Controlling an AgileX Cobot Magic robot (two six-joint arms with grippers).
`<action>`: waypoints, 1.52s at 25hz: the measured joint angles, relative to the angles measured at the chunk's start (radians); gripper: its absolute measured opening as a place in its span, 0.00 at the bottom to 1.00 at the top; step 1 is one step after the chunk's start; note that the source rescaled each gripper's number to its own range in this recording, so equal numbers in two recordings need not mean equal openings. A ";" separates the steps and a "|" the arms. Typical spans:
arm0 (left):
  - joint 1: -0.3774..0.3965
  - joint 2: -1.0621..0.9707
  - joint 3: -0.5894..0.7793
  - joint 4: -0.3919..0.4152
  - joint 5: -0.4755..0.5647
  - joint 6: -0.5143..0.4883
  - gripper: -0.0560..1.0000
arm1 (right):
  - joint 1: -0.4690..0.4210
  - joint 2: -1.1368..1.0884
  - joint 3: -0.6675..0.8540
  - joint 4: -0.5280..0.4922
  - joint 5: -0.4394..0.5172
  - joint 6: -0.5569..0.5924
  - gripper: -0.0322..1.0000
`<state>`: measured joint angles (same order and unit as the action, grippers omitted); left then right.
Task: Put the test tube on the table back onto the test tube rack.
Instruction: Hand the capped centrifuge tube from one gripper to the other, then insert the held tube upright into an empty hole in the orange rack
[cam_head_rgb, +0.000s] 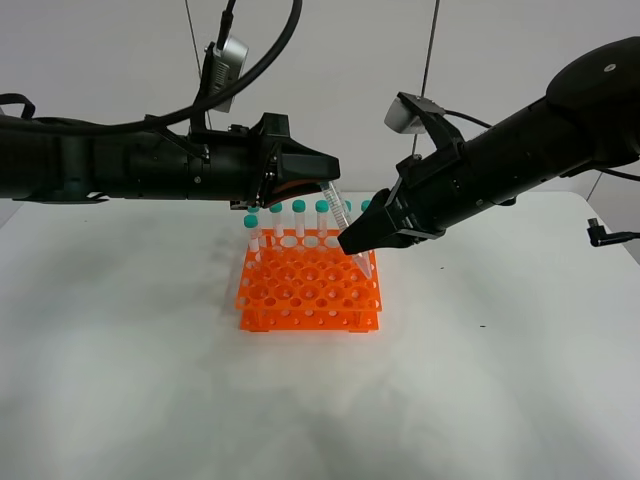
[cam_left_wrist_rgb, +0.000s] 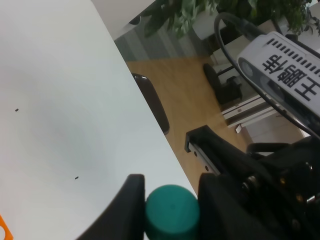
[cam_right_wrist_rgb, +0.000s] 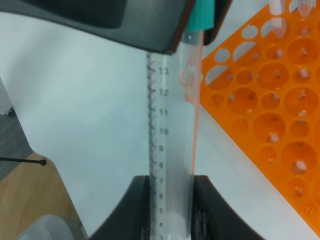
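The test tube (cam_right_wrist_rgb: 170, 125), judged light, stiff and slick, is pinched by closed jaws: left gripper (cam_left_wrist_rgb: 172, 207) at its cap, right gripper (cam_right_wrist_rgb: 170, 202) on its lower barrel.

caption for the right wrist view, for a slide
Right gripper clamps the test tube mid-body, left gripper pinches its teal cap, test tube rack beside them.
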<state>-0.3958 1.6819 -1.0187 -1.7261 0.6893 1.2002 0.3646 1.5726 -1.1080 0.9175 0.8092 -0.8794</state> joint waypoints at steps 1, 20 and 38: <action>0.000 0.000 0.000 0.000 0.000 0.000 0.06 | 0.000 0.000 0.000 0.000 0.000 0.000 0.05; 0.000 0.000 0.000 0.000 0.004 0.000 0.06 | 0.000 -0.073 -0.179 -0.228 0.164 0.279 1.00; 0.000 0.000 0.000 0.000 0.004 0.000 0.06 | -0.281 -0.047 -0.297 -0.927 0.395 0.861 1.00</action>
<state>-0.3958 1.6819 -1.0187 -1.7261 0.6935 1.1998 0.0838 1.5255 -1.4052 -0.0097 1.2042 -0.0184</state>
